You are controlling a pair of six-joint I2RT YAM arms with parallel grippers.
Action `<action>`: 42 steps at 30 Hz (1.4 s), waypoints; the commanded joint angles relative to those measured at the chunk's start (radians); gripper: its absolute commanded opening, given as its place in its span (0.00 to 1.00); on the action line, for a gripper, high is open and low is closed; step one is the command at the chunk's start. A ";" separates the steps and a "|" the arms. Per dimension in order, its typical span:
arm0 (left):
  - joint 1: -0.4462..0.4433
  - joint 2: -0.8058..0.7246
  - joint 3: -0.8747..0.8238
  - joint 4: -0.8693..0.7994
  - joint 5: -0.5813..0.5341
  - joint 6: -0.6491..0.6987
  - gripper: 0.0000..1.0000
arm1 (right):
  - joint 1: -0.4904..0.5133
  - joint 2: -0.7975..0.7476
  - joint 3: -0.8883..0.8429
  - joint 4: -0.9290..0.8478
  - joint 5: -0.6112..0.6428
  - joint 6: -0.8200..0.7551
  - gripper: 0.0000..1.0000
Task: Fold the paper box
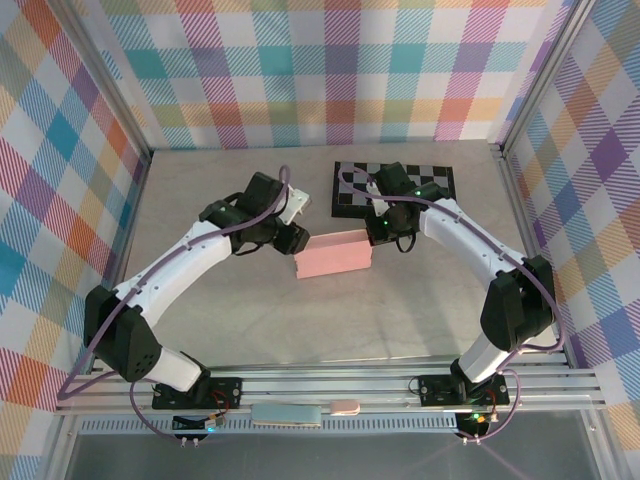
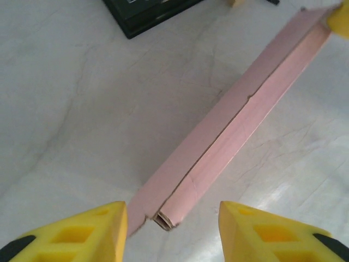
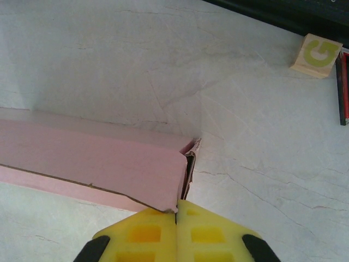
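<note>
Pale marbled tabletop; pale pink thin-cardboard paper box is seen mid-table.
One end is pinched by right gripper; left gripper is spread astride the other, to be pressed squarely, not crushed.

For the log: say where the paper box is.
Top view: the paper box lies mid-table between the left gripper and right gripper, near the chequered board.

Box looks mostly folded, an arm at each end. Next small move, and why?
Probably close the left gripper on the near end of the box. Its jaws stand open either side of that end, which gapes unclosed; the right gripper seems shut on the far corner, so the box looks steadied.
</note>
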 commanded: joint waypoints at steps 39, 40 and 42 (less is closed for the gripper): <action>0.020 0.204 0.143 -0.246 -0.088 -0.153 0.32 | 0.012 -0.008 0.000 -0.033 -0.016 0.013 0.00; 0.018 0.199 0.145 -0.245 -0.088 -0.154 0.31 | 0.012 -0.008 -0.001 -0.033 -0.014 0.014 0.00; 0.015 0.191 0.153 -0.251 -0.087 -0.167 0.29 | 0.012 -0.009 -0.001 -0.033 -0.014 0.015 0.00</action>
